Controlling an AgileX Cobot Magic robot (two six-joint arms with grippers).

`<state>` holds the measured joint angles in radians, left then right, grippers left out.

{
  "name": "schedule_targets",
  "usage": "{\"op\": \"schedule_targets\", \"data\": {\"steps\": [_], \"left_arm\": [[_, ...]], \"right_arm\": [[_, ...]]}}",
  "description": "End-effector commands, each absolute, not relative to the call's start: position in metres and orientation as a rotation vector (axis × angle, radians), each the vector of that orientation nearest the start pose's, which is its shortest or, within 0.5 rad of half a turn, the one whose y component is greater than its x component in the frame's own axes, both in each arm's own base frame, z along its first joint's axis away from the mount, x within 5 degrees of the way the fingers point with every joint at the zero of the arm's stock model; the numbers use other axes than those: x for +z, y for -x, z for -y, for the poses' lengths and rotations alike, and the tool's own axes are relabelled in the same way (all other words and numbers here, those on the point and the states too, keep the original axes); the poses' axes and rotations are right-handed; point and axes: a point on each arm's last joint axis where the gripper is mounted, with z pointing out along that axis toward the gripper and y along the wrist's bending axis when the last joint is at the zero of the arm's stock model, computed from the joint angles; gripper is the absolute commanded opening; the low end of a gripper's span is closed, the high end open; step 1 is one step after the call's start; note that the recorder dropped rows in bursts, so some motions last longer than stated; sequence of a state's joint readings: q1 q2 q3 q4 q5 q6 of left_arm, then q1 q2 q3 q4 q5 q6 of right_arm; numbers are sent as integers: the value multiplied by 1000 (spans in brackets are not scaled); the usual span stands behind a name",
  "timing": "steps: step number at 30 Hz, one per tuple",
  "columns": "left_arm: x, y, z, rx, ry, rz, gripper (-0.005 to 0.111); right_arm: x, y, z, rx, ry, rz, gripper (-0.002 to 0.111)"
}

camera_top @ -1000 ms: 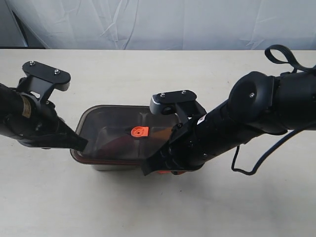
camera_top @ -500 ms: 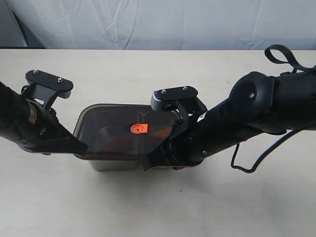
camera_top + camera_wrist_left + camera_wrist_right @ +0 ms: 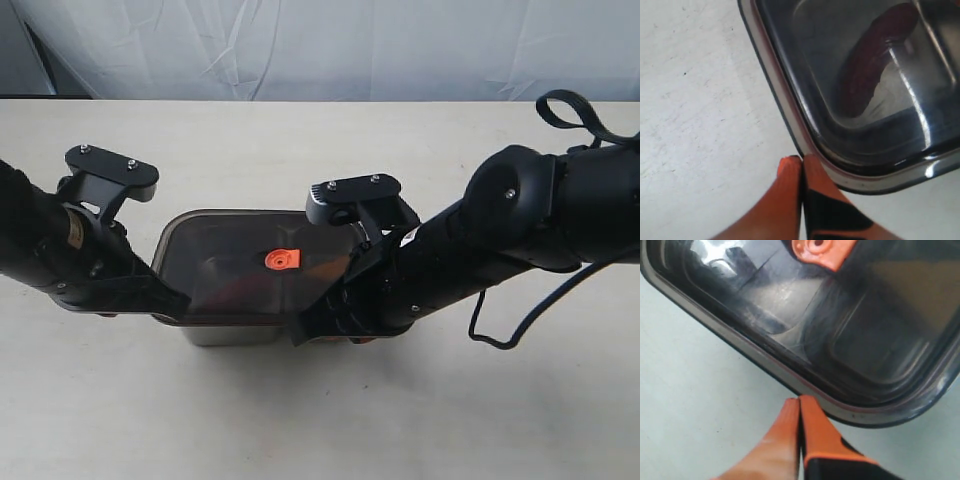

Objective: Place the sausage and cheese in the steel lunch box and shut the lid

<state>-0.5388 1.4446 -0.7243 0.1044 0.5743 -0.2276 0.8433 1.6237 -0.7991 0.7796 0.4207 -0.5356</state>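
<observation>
The dark translucent lid (image 3: 250,270) lies over the steel lunch box (image 3: 232,335), its orange valve tab (image 3: 282,261) at the centre. Through the lid the red sausage (image 3: 875,60) shows in one compartment. A dim tan patch under the lid (image 3: 912,285) looks like the cheese. My left gripper (image 3: 801,159) is shut with nothing between its fingers, its tips against the lid's rim (image 3: 790,117) near a corner. My right gripper (image 3: 799,400) is also shut and empty, its tips touching the lid's rim (image 3: 765,362) on the long near side. In the exterior view the right fingers are hidden under the arm.
The box stands mid-table on a pale tabletop (image 3: 320,420). The left arm (image 3: 70,250) sits against the box's left end, and the bulky right arm (image 3: 480,250) covers its right end. A white cloth backdrop (image 3: 320,50) hangs behind the table.
The left arm has dropped slightly, still at the box's left end. The lid has shifted slightly and sits more level on the box. The right arm has hardly moved.
</observation>
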Motion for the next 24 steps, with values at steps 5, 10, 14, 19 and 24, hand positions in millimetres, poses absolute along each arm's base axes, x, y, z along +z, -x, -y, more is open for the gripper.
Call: {"op": "schedule_targets", "data": {"steps": [5, 10, 14, 19, 24], "left_arm": [[183, -223, 129, -107, -538, -2732, 0], [186, -227, 131, -132, -532, -2687, 0], [186, -228, 132, -139, -528, -2679, 0], [186, -227, 131, -135, -529, -2687, 0], [186, -227, 131, -134, -529, -2688, 0]], "right_arm": [[177, -181, -239, 706, 969, -2549, 0], [177, -181, -239, 698, 978, -2544, 0], [177, -181, -238, 692, 986, -2541, 0], [184, -180, -236, 684, 982, -2521, 0], [198, -179, -231, 662, 981, -2484, 0]]}}
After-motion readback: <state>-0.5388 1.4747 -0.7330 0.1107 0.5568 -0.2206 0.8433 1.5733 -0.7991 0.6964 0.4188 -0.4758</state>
